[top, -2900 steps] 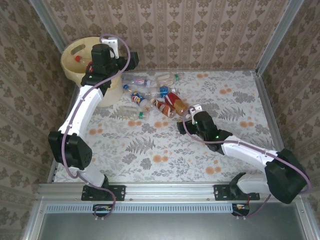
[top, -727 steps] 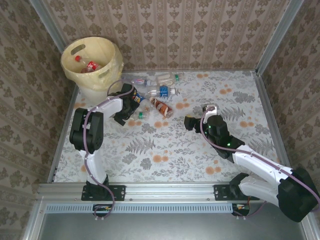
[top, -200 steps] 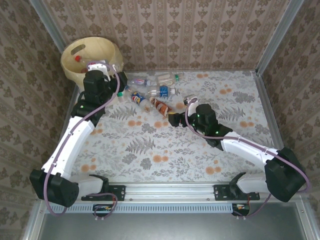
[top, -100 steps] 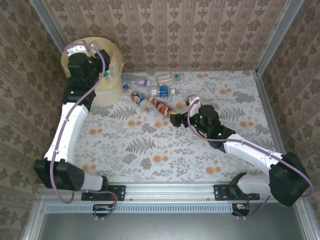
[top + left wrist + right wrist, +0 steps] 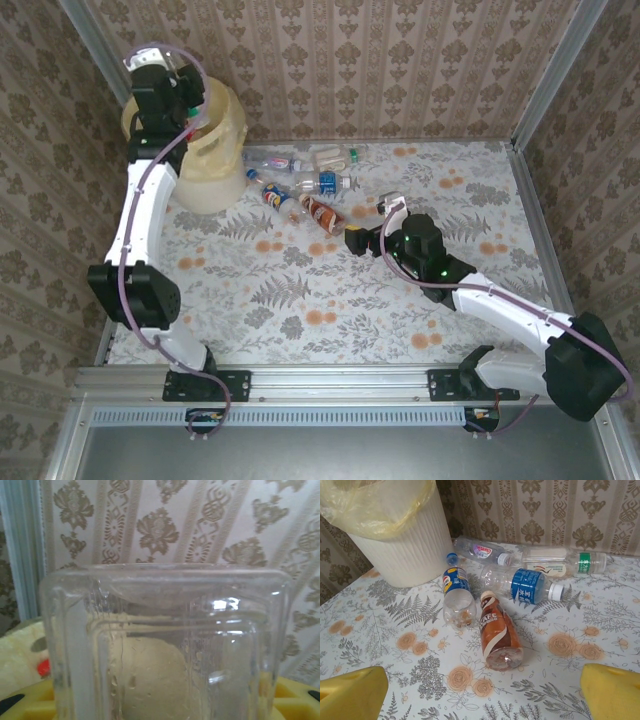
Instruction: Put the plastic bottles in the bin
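- A clear bottle [image 5: 165,640] was held pinched in the left end effector [image 5: 188,112], raised over the mouth of the bin [image 5: 215,150].
- The right end effector [image 5: 353,243] was spread wide and held well above the desk [image 5: 560,680], with a brown bottle [image 5: 497,637] lying just ahead of it.
- Four more bottles were seen lying near the bin's foot: a crushed blue-and-yellow-labelled bottle [image 5: 456,597], a blue-labelled bottle [image 5: 525,585], a green-labelled bottle [image 5: 567,562] and a pink-labelled bottle [image 5: 480,549].
- The bottles were judged empty, light and thin-walled, so some give under pressure was to be expected.
- Being smooth and round, they were thought likely to roll or slip.
- A hold across the middle of the body, square to its length, was judged safer than one at the neck or cap.
- The held bottle's cap and label were cut off in the left wrist view.
- The bin's contents were largely covered by the left arm from above.
- A red spot [image 5: 44,667] could be made out beside the held bottle, but what it was could not be told.
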Tool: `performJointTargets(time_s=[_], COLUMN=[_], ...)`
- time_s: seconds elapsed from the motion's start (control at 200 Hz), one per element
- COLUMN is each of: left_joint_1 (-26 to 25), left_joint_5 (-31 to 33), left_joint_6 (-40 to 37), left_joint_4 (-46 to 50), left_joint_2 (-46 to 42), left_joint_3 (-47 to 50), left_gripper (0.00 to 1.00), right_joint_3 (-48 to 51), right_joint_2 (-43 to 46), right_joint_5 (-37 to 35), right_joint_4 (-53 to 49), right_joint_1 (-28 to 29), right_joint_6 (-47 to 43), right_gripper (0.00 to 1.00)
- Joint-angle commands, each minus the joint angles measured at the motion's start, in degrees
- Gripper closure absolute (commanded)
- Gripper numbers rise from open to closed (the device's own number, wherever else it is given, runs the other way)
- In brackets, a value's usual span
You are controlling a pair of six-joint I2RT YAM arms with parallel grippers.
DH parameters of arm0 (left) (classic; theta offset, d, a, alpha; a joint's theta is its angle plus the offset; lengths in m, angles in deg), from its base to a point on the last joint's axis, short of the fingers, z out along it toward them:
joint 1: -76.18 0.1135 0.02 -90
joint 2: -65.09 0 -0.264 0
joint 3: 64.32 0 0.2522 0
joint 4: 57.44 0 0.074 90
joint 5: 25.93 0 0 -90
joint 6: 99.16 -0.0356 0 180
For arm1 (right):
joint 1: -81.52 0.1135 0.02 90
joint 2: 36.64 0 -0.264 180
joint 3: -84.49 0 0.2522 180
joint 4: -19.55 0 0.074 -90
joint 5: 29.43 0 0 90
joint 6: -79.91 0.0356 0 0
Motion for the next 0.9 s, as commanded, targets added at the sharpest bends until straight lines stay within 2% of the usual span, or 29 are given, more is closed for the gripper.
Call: performJointTargets(time_s=[0.0, 0.11, 0.325, 0.37, 0.515, 0.55, 0.775, 0.895], left_joint_1=[1.9, 4.1, 5.2, 5.2, 5.4, 5.5, 5.7, 5.7], left_joint_5=[1.4, -0.6, -2.4, -2.4, -3.0, -3.5, -3.0, -4.2], left_joint_6=[-3.3, -3.8, -2.3, -1.1, 1.1, 1.2, 2.4, 2.4], left_joint_4=[2.1, 4.4, 15.5, 17.8, 24.5, 25.9, 28.0, 28.0], left_joint_2=[3.0, 6.9, 13.8, 15.0, 18.6, 19.4, 18.9, 18.4], left_joint_3=[-3.9, -7.9, -15.2, -16.2, -21.3, -23.2, -25.7, -25.4], left_gripper=[0.56, 0.55, 0.53, 0.48, 0.19, 0.15, 0.06, 0.04], right_joint_3=[0.7, 0.7, 1.4, 1.3, 1.1, 1.1, 1.4, 1.4], right_joint_2=[1.6, 2.1, 3.6, 3.8, 4.8, 4.9, 5.2, 5.3], right_joint_5=[-1.9, -2.1, -3.3, -3.5, -4.0, -4.0, -4.2, -4.5], right_joint_4=[-0.7, -1.4, -1.9, -2.2, -3.2, -3.4, -3.8, -4.0], right_joint_1=[0.3, 0.4, 0.4, 0.3, 0.4, 0.3, 0.3, 0.3], right_joint_6=[0.1, 0.2, 0.8, 0.7, 0.1, -0.1, 0.8, 0.9], right_gripper=[0.0, 0.0, 0.0, 0.0, 0.0, 0.0, 0.0, 0.0])
